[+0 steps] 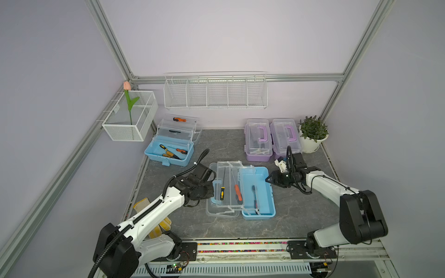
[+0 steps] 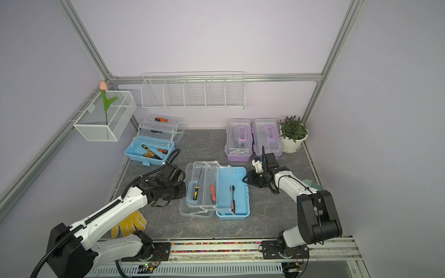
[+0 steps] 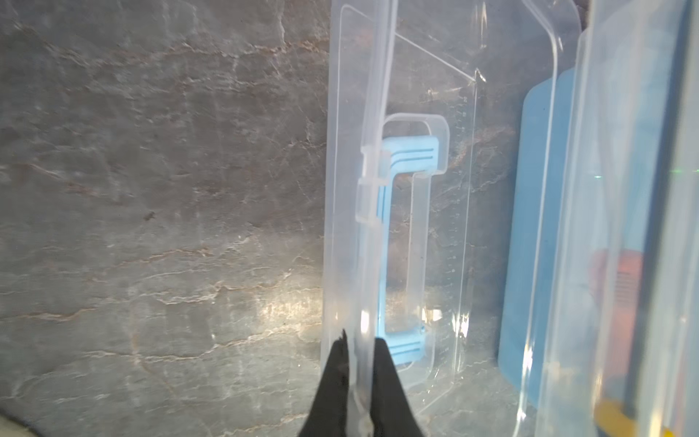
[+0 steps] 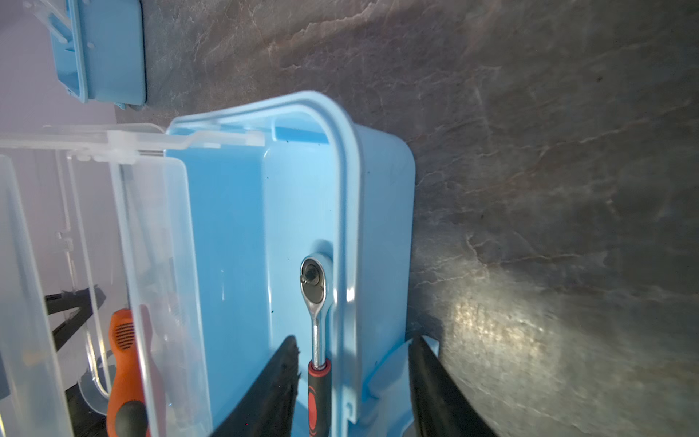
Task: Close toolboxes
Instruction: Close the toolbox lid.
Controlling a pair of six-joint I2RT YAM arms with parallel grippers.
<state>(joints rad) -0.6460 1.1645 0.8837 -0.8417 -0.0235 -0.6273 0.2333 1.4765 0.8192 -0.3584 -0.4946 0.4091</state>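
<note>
The left end effector (image 3: 361, 359) was pinched shut on the outer rim of the clear lid (image 3: 450, 234), which lay open on the bench (image 1: 301, 211). The lid's light blue handle (image 3: 408, 151) showed through the plastic just beyond the fingertips. Behind that arm, at the rear left, the far light blue toolbox (image 1: 168, 160) stood open, with its clear trays raised and screwdrivers lying in its base.

The gripped lid belonged to the middle light blue toolbox (image 1: 263, 190), near the centre of the bench. Its clear tray (image 1: 228, 173) was swung out over the lid and carried a yellow-handled screwdriver (image 1: 222, 192) and an orange-handled screwdriver (image 1: 238, 193). To the right sat the blue base, with a ratchet wrench (image 4: 316, 287) (chrome head, red and black grip) along its front wall.

The right end effector (image 4: 353, 352) was open astride that wall and held nothing. One finger was inside beside the ratchet, the other outside past the front latch (image 4: 389, 367). At the rear right, the first purple toolbox (image 1: 258, 142) and the second purple toolbox (image 1: 285, 138) stood side by side with lids down, next to a potted plant (image 1: 313, 130).
</note>
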